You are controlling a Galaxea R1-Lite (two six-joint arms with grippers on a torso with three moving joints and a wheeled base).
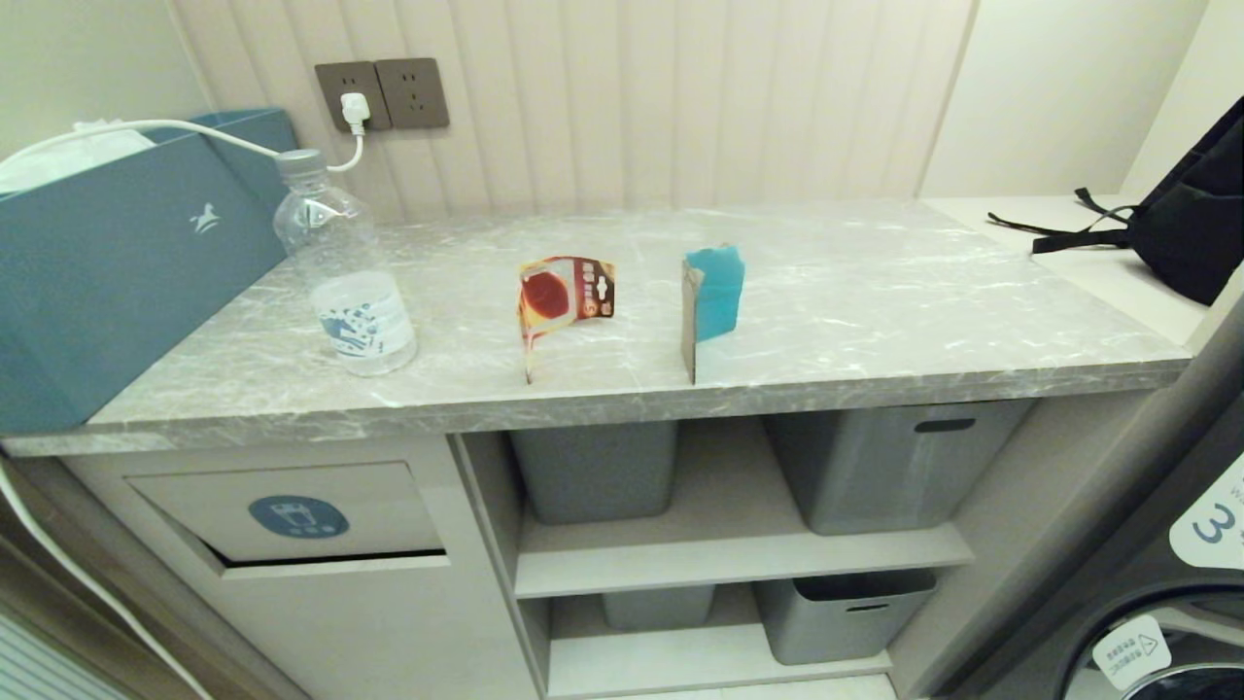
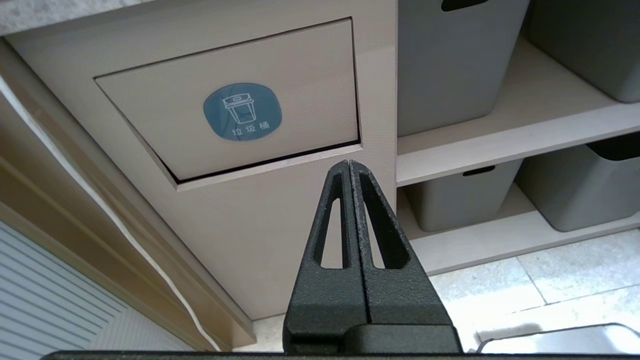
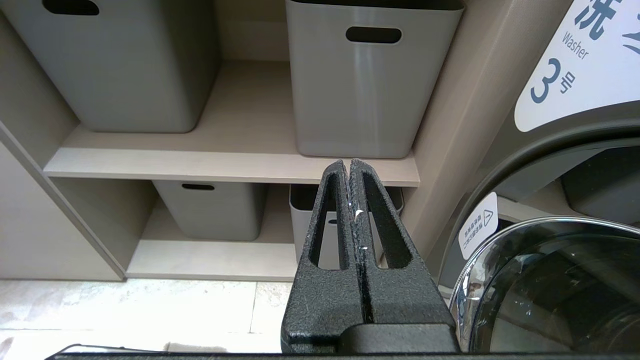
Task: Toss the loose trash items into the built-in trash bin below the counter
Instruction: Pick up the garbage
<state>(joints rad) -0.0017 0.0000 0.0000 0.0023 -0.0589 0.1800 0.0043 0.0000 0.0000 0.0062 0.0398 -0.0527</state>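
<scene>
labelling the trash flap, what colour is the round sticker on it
Blue, with a white bin symbol; the sticker shows best in the left wrist view.

Only the robot's two grippers show — the left gripper [image 2: 349, 162] and the right gripper [image 3: 348, 161] alike are matte black with a grainy, pebbled texture, each finger a tapering wedge pierced by a long slot and widening into a blocky black base.

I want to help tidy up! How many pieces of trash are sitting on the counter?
3. The water bottle stands on the counter beside the blue box, the red-orange blister card is mid-counter, and the teal cardboard piece stands on the card's other side.
</scene>
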